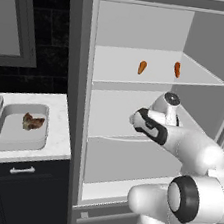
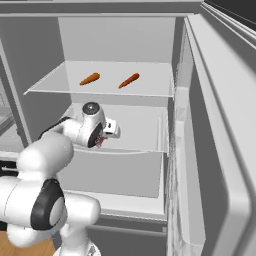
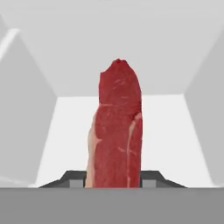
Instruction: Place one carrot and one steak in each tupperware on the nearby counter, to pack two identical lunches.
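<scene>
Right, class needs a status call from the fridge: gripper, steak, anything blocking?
Gripper shut on red steak, middle fridge shelf. Two carrots on the shelf above. Brown steak already in tupperware. Nothing blocking.

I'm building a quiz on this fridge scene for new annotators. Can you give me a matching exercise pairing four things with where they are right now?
Things:
1. glossy red elongated steak slab
2. dark brown lumpy steak chunk
3. two small orange tapered carrots
4. pale grey rectangular tupperware tray

Places:
A. on the fridge's upper shelf
B. on the white marble counter, left of the fridge
C. between the tips of the gripper, over the middle shelf
D. inside the tray

Pairs: 1-C, 2-D, 3-A, 4-B
</scene>
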Available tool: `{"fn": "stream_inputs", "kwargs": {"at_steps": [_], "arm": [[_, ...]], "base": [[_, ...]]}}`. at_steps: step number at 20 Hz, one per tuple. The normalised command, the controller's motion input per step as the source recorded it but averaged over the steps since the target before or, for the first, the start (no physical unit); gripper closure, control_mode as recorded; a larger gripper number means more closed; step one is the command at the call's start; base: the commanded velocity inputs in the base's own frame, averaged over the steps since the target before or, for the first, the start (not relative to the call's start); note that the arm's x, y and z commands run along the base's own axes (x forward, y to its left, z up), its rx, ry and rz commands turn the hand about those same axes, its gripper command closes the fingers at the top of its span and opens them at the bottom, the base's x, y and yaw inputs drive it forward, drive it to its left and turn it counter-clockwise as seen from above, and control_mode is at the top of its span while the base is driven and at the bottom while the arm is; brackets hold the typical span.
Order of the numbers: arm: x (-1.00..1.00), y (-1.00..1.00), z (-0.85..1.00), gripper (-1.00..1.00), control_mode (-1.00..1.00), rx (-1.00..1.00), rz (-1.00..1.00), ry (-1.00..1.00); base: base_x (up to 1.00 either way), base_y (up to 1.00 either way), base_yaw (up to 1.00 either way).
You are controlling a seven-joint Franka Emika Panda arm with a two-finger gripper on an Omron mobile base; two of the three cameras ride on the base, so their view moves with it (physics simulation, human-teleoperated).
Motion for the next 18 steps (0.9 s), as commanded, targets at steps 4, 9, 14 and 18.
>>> {"fn": "stream_inputs", "kwargs": {"at_steps": [4,9,14,18], "arm": [[-1.0,-0.13,0.03,1.0,-1.0,0.0,0.0,-0.24],[-1.0,-0.01,0.5,1.0,-1.0,0.0,0.0,-0.09],[-0.75,0.0,1.0,1.0,-1.0,0.0,0.0,0.0],[-0.87,0.0,1.0,1.0,-1.0,-0.02,0.0,0.0]], "base": [[0.0,0.0,0.0],[0.0,0.0,0.0],[0.0,0.0,0.0],[0.0,0.0,0.0]]}}
